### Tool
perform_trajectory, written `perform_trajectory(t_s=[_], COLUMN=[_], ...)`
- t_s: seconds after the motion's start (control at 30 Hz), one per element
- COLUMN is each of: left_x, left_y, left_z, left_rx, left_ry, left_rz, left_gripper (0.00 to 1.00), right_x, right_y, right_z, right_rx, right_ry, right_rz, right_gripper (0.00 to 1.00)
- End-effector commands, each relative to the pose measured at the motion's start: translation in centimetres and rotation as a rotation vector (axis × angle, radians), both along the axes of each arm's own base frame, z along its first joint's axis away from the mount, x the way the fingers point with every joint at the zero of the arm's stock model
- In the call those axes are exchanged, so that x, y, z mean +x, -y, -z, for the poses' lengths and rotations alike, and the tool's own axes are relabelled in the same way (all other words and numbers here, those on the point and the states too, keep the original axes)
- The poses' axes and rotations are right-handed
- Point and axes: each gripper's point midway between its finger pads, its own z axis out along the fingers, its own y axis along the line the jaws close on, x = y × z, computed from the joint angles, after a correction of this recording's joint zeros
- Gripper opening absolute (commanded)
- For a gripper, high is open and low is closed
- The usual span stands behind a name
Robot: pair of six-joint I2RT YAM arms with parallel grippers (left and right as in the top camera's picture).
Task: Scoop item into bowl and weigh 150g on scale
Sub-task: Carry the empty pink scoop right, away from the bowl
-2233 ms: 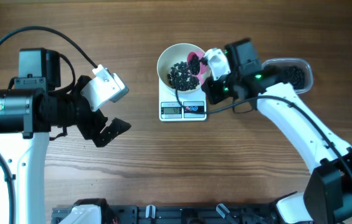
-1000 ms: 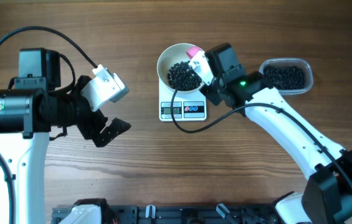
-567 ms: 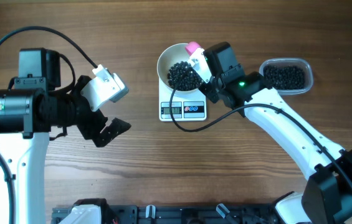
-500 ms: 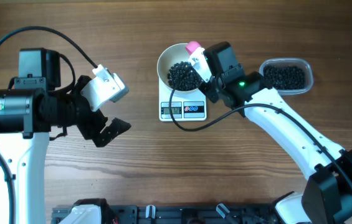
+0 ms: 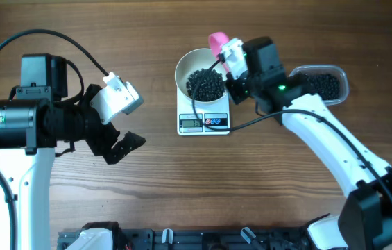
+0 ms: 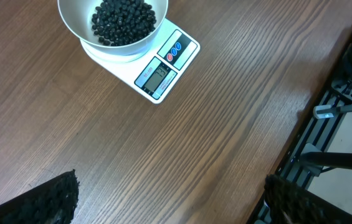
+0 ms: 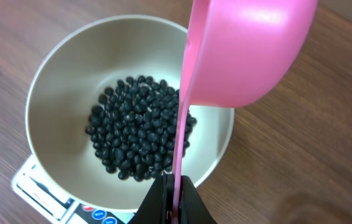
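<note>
Nearest you, the left hand (image 5: 123, 147) is unchanged over the last two seconds: fingers spread as wide as they go, nothing between them, parked over bare surface (image 5: 182, 187) well apart from the work. Next out, the scale (image 5: 204, 123) sits where it did, with the bowl (image 5: 184, 64) centred on its platform. The display (image 6: 157, 78) is lit, but the digits are too small to read, so the weight can't be checked from here. The beans (image 5: 205, 83) in the bowl now form a fuller, rounder heap than two seconds ago, when the scoop was tipped over them and pouring. That load looks delivered. Since then the scoop (image 5: 216, 42) has lifted clear and swung out past the bowl's far rim, and the right arm has shifted toward the far side of the table, while the tub still holds a dark layer of beans. Judgement: one pour cycle is closed, and your next call is either another trip to the tub or a pause to read the scale. Whether the target is reached cannot be told. The right hand (image 7: 174, 198) is clenched hard on the scoop's thin pink handle, fingers pinched flat against it. From the wrist view the cup hangs above the bowl's far edge, tilted on its side with its outer wall toward the camera. Its inside is hidden, so you can't confirm it is empty. No beans seen falling or lying on the surface.
</note>
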Motion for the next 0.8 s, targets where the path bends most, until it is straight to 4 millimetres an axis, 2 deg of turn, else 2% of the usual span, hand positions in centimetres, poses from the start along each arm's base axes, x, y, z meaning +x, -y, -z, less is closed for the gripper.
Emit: perform_trajectory(t_s=[0.0,0.13,0.23,0.27,0.4,0.57,0.7,0.77], left_x=[-0.1,-0.1,-0.1,-0.1,-0.1,-0.1,-0.1,-0.1], left_y=[0.0,0.0,0.0,0.0,0.0,0.0,0.0,0.0], left_z=[-0.7,-0.7,-0.7,-0.7,-0.7,-0.7,-0.7,-0.7], left_rx=[-0.004,-0.004,-0.004,-0.004,-0.004,-0.004,-0.004,-0.004], left_ry=[0.03,0.03,0.03,0.03,0.03,0.03,0.03,0.03], left_rz=[0.005,0.005,0.005,0.005,0.005,0.005,0.005,0.005], left_gripper=[1.0,1.0,1.0,1.0,1.0,1.0,1.0,1.0], right_x=[0.1,-1.0,-2.1,-2.6,-4.4,-6.8,-7.9,-8.0], right_y=[1.2,4.4,7.0,8.4,13.0,17.6,21.7,22.6], right_z=[-5.5,-8.0,-8.4,-8.3,-6.7,-4.6,-3.6,-3.3], right_rx=[0.175,0.181,0.169,0.148,0.036,-0.113,-0.296,-0.36], right_ry=[0.042,0.063,0.04,0.026,-0.056,-0.159,-0.195,-0.201], right_rz=[0.078,0.137,0.195,0.234,0.366,0.454,0.497,0.502], right_gripper=[0.04,0.04,0.04,0.04,0.04,0.04,0.04,0.04])
